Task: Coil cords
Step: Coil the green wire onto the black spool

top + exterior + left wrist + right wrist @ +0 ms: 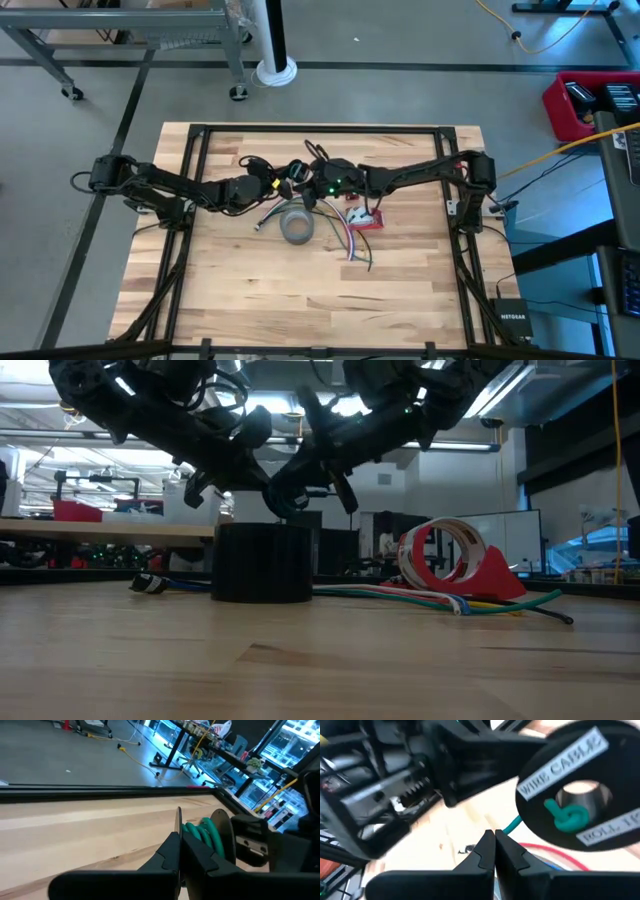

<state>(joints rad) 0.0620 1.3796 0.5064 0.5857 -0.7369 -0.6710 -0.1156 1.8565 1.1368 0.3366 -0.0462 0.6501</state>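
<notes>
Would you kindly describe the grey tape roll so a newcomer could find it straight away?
Start at the wooden table and look to its middle, just below where the two dark arms meet. The grey tape roll lies flat there. Unlike the upright red tape dispenser to its right and the loose coloured wires between them, it is a plain grey ring.

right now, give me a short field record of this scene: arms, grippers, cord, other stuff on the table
left gripper: shut, raised over the table's middle, beside the spool
right gripper: shut, facing the left one, nipping the green cord
green cord: runs from the right fingertips to a knot in the spool's hub
spool: black disc labelled WIRE CABLE, held up between the arms
grey tape roll: flat on the table
red tape dispenser: beside loose coloured wires
</notes>
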